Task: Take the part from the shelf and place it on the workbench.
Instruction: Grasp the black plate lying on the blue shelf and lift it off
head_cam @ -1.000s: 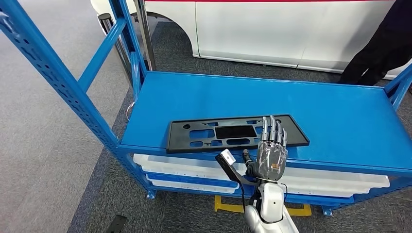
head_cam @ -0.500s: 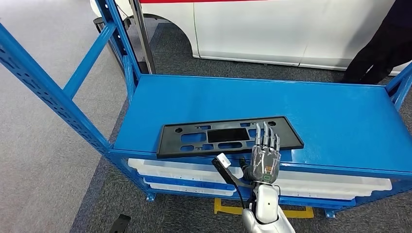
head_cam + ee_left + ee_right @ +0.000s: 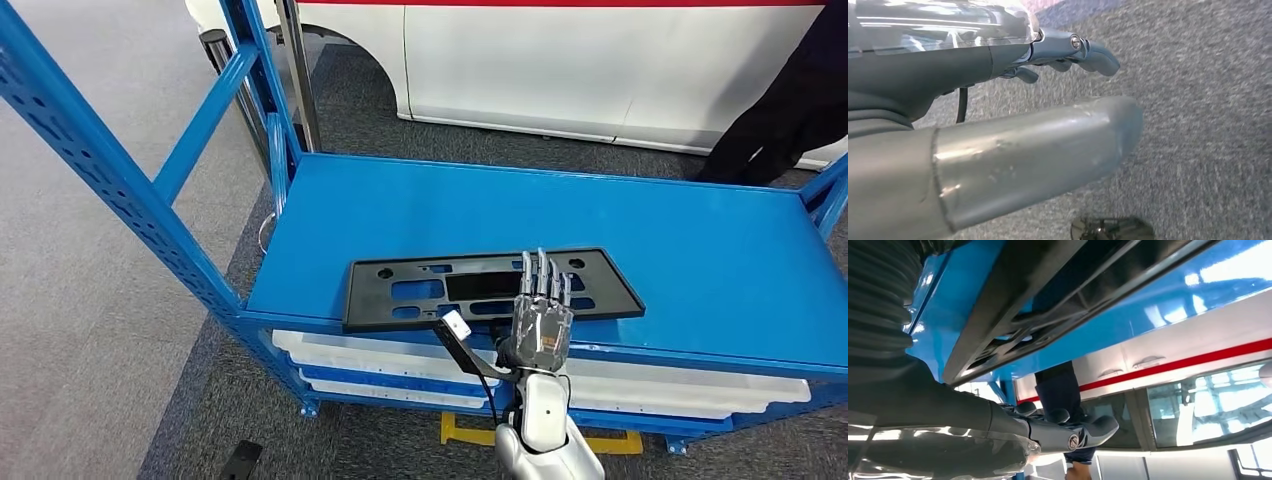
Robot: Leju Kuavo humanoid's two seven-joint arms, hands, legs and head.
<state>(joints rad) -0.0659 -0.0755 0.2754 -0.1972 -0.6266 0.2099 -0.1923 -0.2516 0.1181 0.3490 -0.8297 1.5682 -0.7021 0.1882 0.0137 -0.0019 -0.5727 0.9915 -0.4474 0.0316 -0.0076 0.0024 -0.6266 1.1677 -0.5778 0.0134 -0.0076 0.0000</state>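
I see grey carpet (image 3: 90, 300) all around the blue metal rack (image 3: 130, 190), darker in a strip beneath it. Behind the rack stands a white car (image 3: 600, 60) with a red stripe along its side. White trays (image 3: 380, 355) sit on the rack's lower levels. Under its front edge lies a yellow frame (image 3: 600, 438). A person in dark clothes (image 3: 780, 110) stands behind the rack's far right corner.

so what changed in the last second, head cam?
The right hand sank a little, its fingers still over the near edge of the black part. The camera shifted slightly. The part stays flat on the blue shelf, not lifted; the hand stays spread.
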